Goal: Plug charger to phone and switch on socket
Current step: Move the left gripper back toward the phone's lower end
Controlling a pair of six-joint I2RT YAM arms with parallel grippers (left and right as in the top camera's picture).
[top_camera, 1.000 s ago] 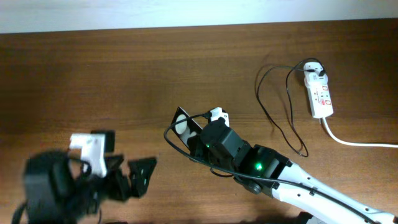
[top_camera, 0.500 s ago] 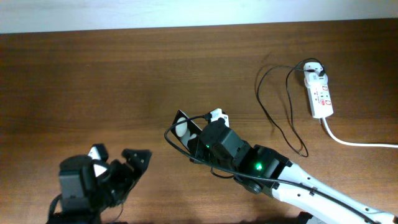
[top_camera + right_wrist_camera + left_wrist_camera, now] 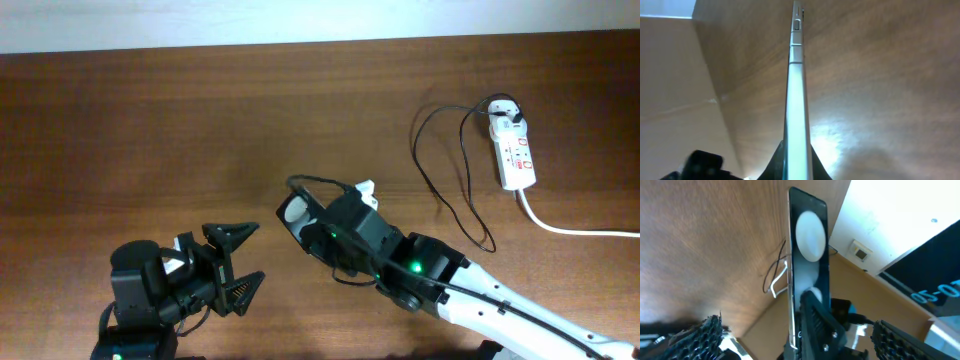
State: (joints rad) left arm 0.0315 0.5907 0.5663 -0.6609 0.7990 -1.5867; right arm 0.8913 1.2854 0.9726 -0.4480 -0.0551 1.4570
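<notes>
Black phone (image 3: 809,275), white socket (image 3: 517,155), wood-grain brown table (image 3: 150,130)

One phone (image 3: 293,209), one charger (image 3: 504,123), one socket (image 3: 517,160), two claws (image 3: 252,255) (image 3: 318,228).

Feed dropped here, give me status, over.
Right gripper shut on phone. Left gripper open, empty. Charger lies by socket, away from phone.

I read nothing surely: cyan characters on the dark panel (image 3: 935,292) at three o'clock are blurred, red marks on the socket (image 3: 517,152) too small
</notes>
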